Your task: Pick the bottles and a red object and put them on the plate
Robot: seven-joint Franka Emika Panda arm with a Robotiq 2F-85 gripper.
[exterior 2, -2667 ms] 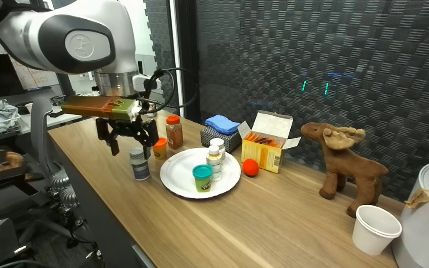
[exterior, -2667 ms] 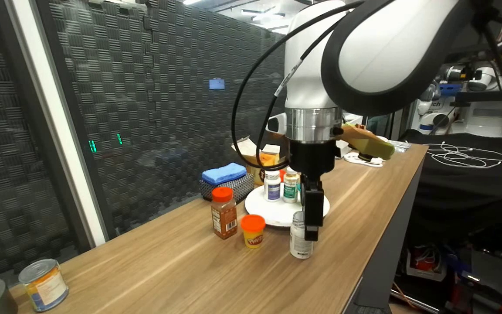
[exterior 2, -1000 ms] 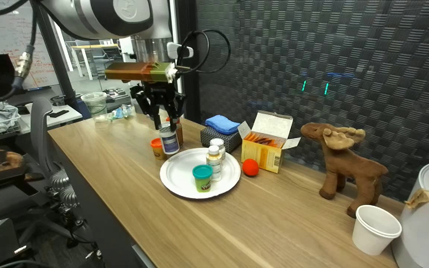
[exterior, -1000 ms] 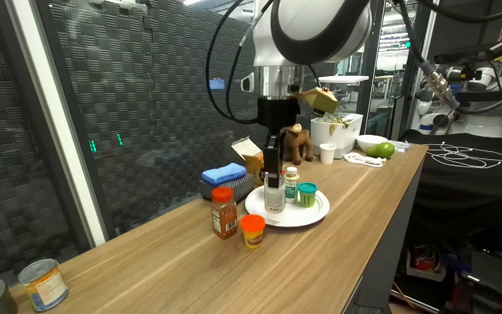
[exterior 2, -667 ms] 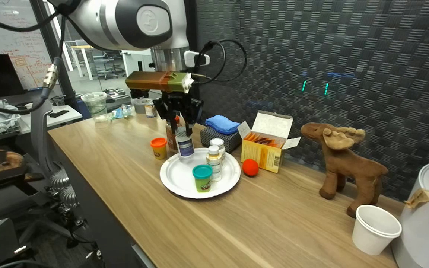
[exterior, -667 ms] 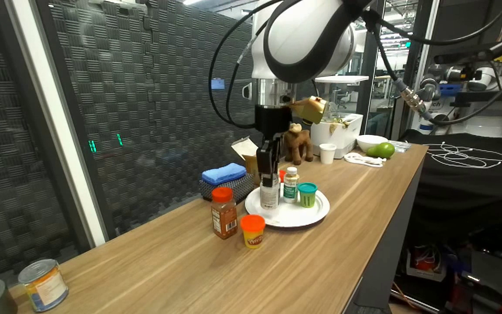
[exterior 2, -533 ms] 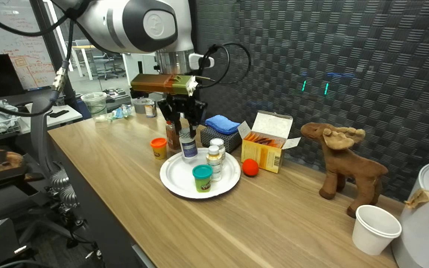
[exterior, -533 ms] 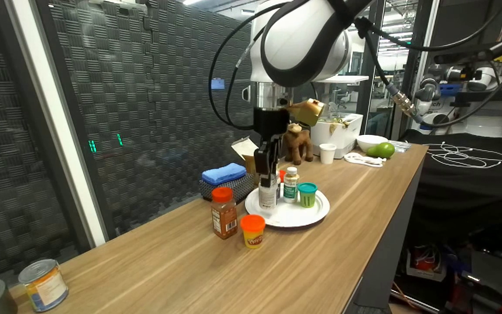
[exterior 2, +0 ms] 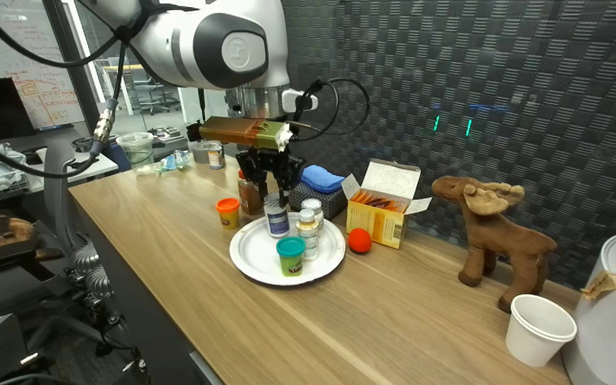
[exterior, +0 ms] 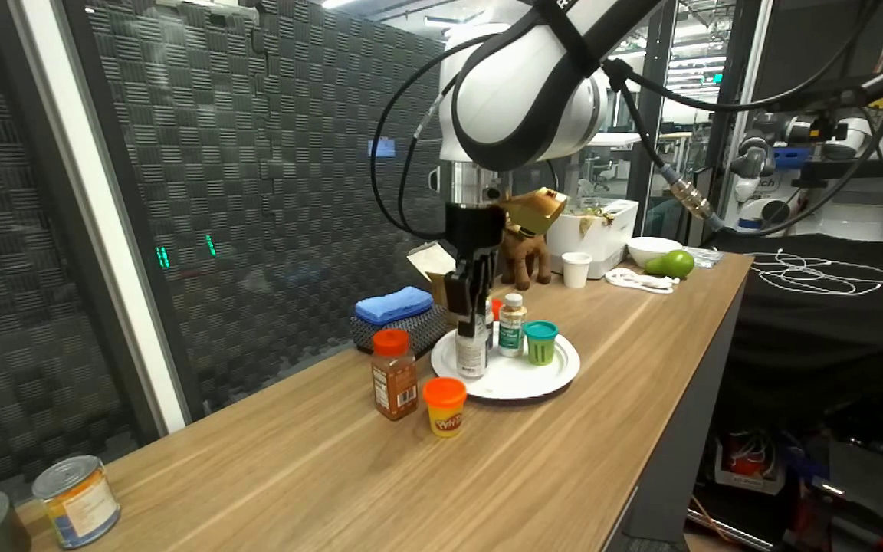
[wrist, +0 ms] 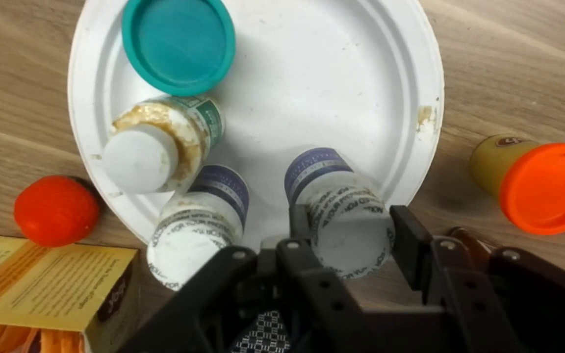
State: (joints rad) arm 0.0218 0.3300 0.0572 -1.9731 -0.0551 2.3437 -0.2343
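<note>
My gripper (exterior 2: 274,199) is shut on the top of a white bottle (exterior 2: 278,222) with a purple label. In the wrist view its fingers (wrist: 412,247) stand either side of the cap. The bottle stands nearly upright over the plate (exterior 2: 254,262); whether its base touches I cannot tell. Also on the plate are a second purple-label bottle (wrist: 189,245), a green-label bottle (wrist: 204,117) and a teal-lidded jar (wrist: 179,44). A round red object (exterior 2: 360,240) lies just off the rim. Off the plate stand a red-brown bottle (exterior: 394,383) and a yellow jar (exterior: 445,406), both orange-lidded.
A yellow box (exterior 2: 375,223) and a patterned box under a blue cloth (exterior: 394,305) flank the plate near the dark wall. Along the wall stand a toy moose (exterior 2: 506,240) and white paper cups (exterior 2: 538,334). A can (exterior: 81,502) sits at the far end.
My gripper has closed on the purple-label bottle, which stood on the table beside the plate, lifted it and carried it over the plate. In the last half second it has come down.
</note>
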